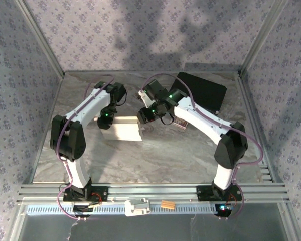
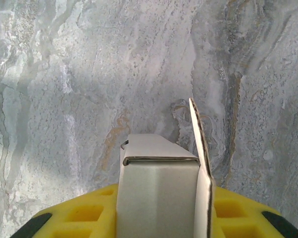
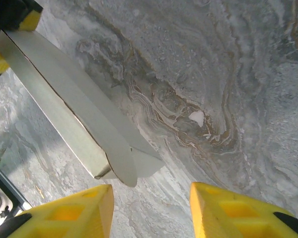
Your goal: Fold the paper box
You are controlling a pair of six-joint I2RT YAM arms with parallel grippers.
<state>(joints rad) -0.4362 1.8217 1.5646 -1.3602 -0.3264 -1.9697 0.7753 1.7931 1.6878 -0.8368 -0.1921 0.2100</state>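
Left tool (image 2: pixel 161 218) clamping paper box (image 2: pixel 156 183), right tool (image 3: pixel 151 208) spread

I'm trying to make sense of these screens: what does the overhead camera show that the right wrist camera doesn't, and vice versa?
Overhead: a black case at the back of the table, and the right hand from outside, beside the paper box's right end. Right wrist: up close, that hand's yellow fingers stand apart with nothing between them, and a rounded flap sticks out at the box's end. Both: the white box, the left hand at its other end, and the marbled table.
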